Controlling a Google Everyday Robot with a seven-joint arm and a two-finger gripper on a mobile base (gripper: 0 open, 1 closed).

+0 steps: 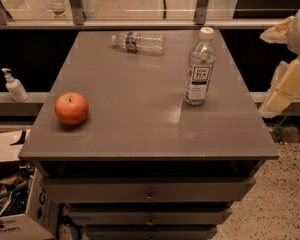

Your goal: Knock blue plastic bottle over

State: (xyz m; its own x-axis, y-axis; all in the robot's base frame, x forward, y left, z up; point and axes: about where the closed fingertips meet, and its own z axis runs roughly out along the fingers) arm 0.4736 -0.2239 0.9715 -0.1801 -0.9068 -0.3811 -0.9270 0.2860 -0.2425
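Note:
The blue plastic bottle (199, 70) stands upright on the right side of the grey table (140, 129). It has a white cap and a white label with dark "TEA" text. My gripper (289, 84) is at the right edge of the view, off the table's right side and level with the bottle, seen only as cream-coloured arm parts. It is well apart from the bottle and touches nothing on the table.
A clear ribbed bottle (139, 41) with a red-and-blue label lies on its side at the table's far edge. A red apple (71, 108) sits at the left. A soap dispenser (13, 85) stands on a ledge to the left. Cardboard boxes (12, 204) are on the floor at lower left.

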